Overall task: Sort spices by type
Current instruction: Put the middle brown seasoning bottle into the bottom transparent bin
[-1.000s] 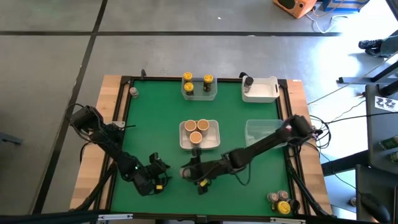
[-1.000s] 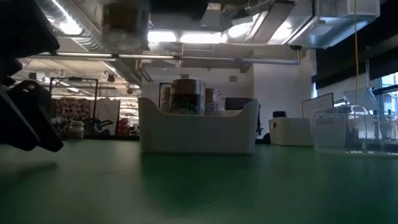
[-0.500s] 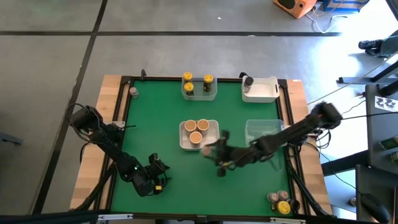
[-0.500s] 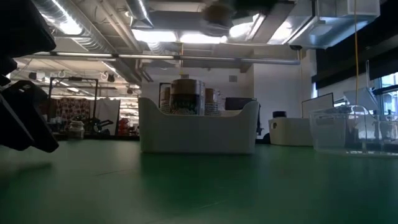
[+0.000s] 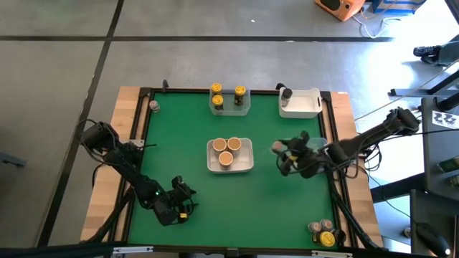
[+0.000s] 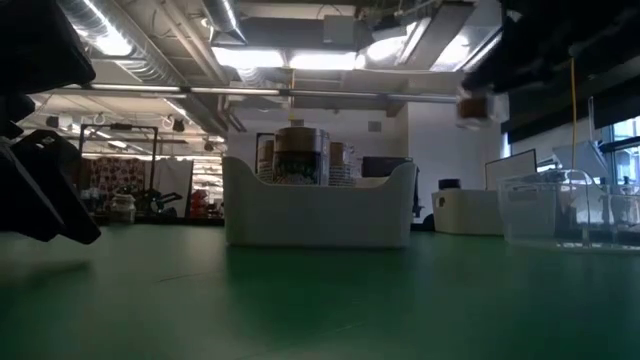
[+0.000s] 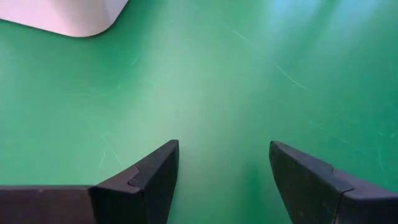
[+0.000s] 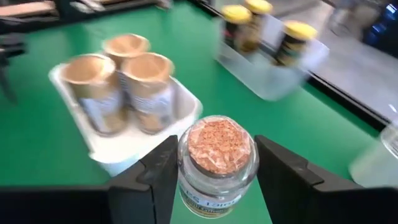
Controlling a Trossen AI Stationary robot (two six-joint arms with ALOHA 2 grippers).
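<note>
Centrally, white tub [image 5: 245, 165] holds three tan-capped jars [image 5: 227, 150].

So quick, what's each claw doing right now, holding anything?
Left tool: open, holding nothing, low over the green mat.
Right tool: closed on a spice jar with a brown cork-like cap, carried above the table.

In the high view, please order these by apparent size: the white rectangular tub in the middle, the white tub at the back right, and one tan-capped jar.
1. White rectangular tub in the middle of the table: largest.
2. White rectangular tub at the back right: a little smaller.
3. Tan-capped cylindrical jar, standing inside the middle tub: by far the smallest.
</note>
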